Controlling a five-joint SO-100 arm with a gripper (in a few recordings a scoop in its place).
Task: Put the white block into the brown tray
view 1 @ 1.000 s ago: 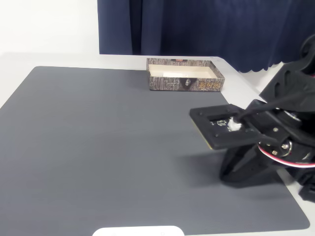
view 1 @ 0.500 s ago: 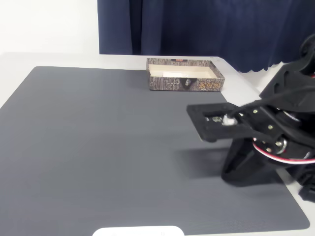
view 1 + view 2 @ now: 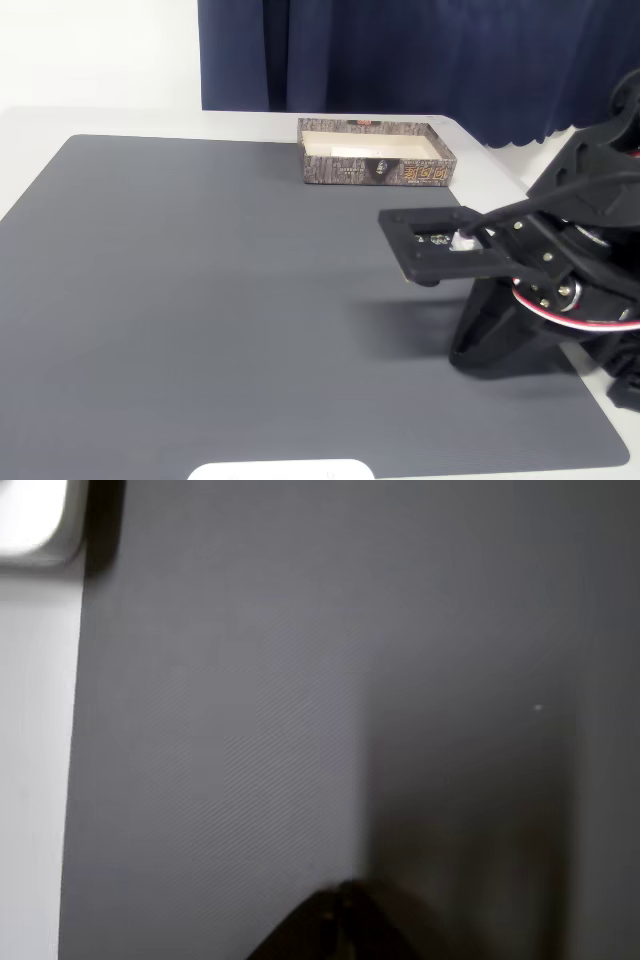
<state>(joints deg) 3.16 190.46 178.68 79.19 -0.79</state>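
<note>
The brown tray [image 3: 375, 153] stands at the far edge of the grey mat, its pale inside showing the white block at the left. My black arm [image 3: 560, 270] is at the right of the fixed view, its flat black head plate [image 3: 440, 246] held level above the mat, well in front of the tray. In the wrist view my gripper [image 3: 340, 925] is a dark, blurred point at the bottom edge; its fingers look pressed together with nothing between them.
A wide white rounded plate [image 3: 280, 470] lies at the mat's near edge and appears top left in the wrist view [image 3: 35, 520]. The grey mat [image 3: 200, 280] covers most of the white table [image 3: 60, 120]. A dark blue curtain [image 3: 400, 50] hangs behind.
The arm's head plate has risen a little, shifted left and levelled out. The tray and the white plate have not moved.
</note>
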